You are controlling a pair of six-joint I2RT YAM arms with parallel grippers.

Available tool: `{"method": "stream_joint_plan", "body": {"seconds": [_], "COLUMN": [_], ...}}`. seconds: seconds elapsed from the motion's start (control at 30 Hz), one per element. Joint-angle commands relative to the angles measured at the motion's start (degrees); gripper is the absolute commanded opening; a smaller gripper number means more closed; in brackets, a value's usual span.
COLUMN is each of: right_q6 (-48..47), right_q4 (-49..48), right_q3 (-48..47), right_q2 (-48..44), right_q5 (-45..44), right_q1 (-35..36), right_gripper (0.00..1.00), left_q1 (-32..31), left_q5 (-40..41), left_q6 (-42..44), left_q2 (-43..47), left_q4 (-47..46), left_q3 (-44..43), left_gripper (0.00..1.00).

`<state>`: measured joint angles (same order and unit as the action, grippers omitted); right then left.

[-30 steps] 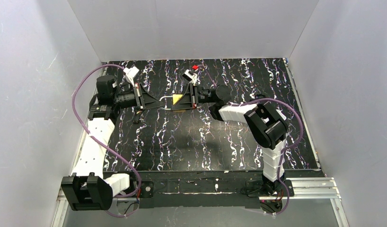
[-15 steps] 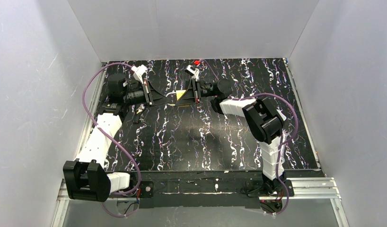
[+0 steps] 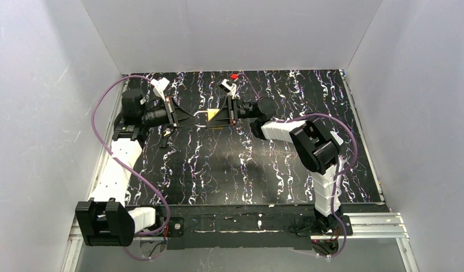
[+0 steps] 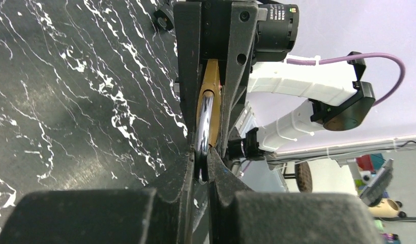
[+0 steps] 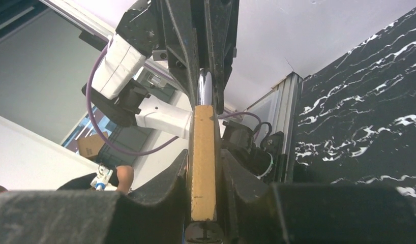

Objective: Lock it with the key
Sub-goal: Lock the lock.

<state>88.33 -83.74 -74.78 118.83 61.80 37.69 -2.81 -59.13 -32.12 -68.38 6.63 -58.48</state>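
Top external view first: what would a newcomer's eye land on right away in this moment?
The brass lock stands out, pinched between the two arms at the far middle of the black marbled table. The left end effector is shut on its silver shackle, and the right end effector clamps its brass body from the opposite side.

A robot lab: white enclosure walls (image 3: 218,34) around a black marbled table (image 3: 247,170).
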Motion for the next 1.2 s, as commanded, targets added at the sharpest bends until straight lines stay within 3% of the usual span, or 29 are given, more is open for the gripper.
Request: {"method": "stream_joint_plan", "body": {"seconds": [0.0, 0.17, 0.4, 0.6, 0.77, 0.93, 0.97, 1.0, 1.07, 1.1, 1.17], "right_q6": [0.0, -0.7, -2.0, -3.4, -4.8, -5.1, -5.0, -5.0, -5.1, -5.1, -5.9], "right_q4": [-14.2, -13.8, -12.5, -11.4, -10.4, -10.7, -10.8, -10.9, -11.3, -11.5, -11.2], "right_q3": [0.5, 0.9, 0.4, 0.9, 1.9, 3.6, 3.8, 4.0, 4.5, 4.8, 5.8], "right_q2": [-7.9, -8.0, -7.6, -8.2, -8.9, -9.7, -9.8, -10.1, -10.6, -11.0, -12.0], "right_q5": [-7.8, -9.8, -11.8, -12.5, -12.4, -11.4, -10.7, -10.1, -8.2, -7.5, -5.6], "right_q1": [2.1, 1.8, 2.2, 2.4, 2.7, 2.8, 2.8, 2.7, 1.8, 1.2, -0.8], "right_gripper": [0.01, 0.01, 0.01, 0.01, 0.01, 0.01, 0.05, 0.16, 0.49, 0.59, 0.7], "left_q1": [6.7, 6.9, 4.9, 0.6, 0.0, 0.1, 0.0, 0.1, 0.1, 0.1, 0.1], "left_q5": [-3.8, -4.5, -4.0, -2.1, -1.3, -1.9, -1.9, -2.1, -2.6, -2.8, -3.2], "left_q6": [-0.2, -8.9, -9.3, -8.6, -9.0, -8.8, -8.1, -6.5, -3.2, -1.8, 1.5], "left_q2": [2.6, 2.9, 0.9, 0.2, -0.3, -0.8, -0.7, -0.6, 0.1, 0.6, 1.7], "left_q4": [2.0, -9.6, -9.8, -9.2, -9.3, -9.3, -8.2, -7.2, -3.0, -1.9, 0.8], "left_q3": [0.4, 3.7, 1.7, 1.6, 1.0, -0.5, -0.9, -1.4, -2.1, -2.2, -2.7], "left_gripper": [0.0, 0.02, 0.32, 0.35, 0.31, 0.0, 0.0, 0.0, 0.0, 0.0, 0.0]}}
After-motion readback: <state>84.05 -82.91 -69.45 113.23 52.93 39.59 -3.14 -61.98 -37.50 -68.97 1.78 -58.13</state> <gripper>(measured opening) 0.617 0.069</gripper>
